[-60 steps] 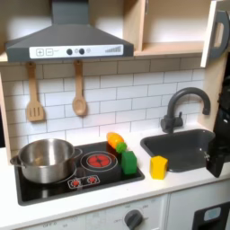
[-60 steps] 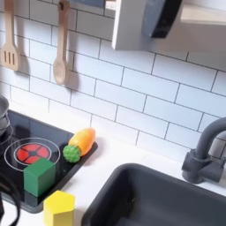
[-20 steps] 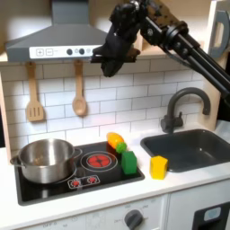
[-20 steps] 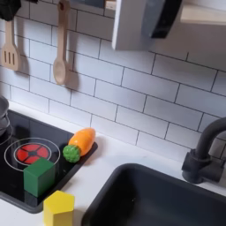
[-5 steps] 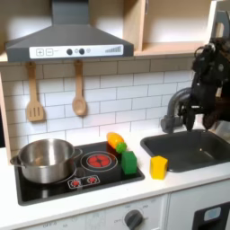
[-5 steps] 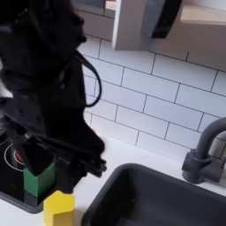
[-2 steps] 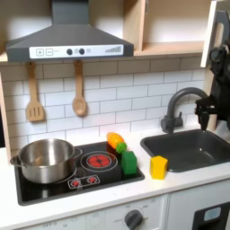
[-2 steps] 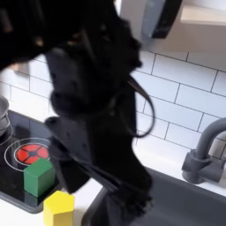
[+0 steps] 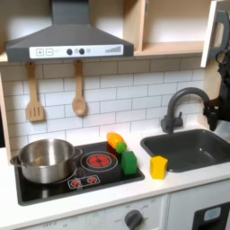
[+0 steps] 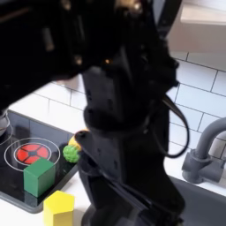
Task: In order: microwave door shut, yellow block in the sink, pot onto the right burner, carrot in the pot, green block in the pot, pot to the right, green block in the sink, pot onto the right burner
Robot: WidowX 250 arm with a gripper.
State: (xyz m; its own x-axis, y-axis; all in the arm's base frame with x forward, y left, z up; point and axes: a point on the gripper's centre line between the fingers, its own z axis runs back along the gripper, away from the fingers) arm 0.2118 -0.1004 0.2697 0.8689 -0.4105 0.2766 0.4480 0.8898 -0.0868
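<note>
Toy kitchen, both exterior views.

Microwave door [image 9: 216, 32]: upper right corner of first exterior view, swung open, seen edge-on w/ dark vertical handle; not shut.

Pot [image 9: 45, 159]: lower left of first exterior view, on the left burner of the black stovetop [image 9: 108, 176]. Shiny steel, upright, looks empty. In second exterior view just a sliver of it at far left edge.

Red burner [image 9: 98, 161]: centre-low in first exterior view, bare, just right of pot.

Carrot [image 9: 115, 141]: lying at back right corner of stovetop, green top toward front. Green block [image 9: 129, 163]: right edge of stovetop, just in front of carrot, near it; touching or not, can't tell. In second exterior view green block [image 10: 38, 177] sits lower left, beside red burner.

Yellow block [image 9: 158, 166]: on white table [image 9: 180, 186] between stovetop and sink, upright, apart from green block. Second exterior view: yellow block [image 10: 59, 208] at bottom left, in front of green block.

Sink [image 9: 189, 146]: lower right of first exterior view, dark basin, faucet [image 9: 180, 106] arched behind it. Basin looks bare.

Arm [image 10: 124, 106]: big dark blurred mass across centre of second exterior view, right up close to lens. A dark bit at the right edge of first exterior view, by faucet. End effector: spread.

Spatula [image 9: 34, 92] and wooden spoon [image 9: 79, 90] hang on tile wall, upper left, under range hood [image 9: 67, 40].
</note>
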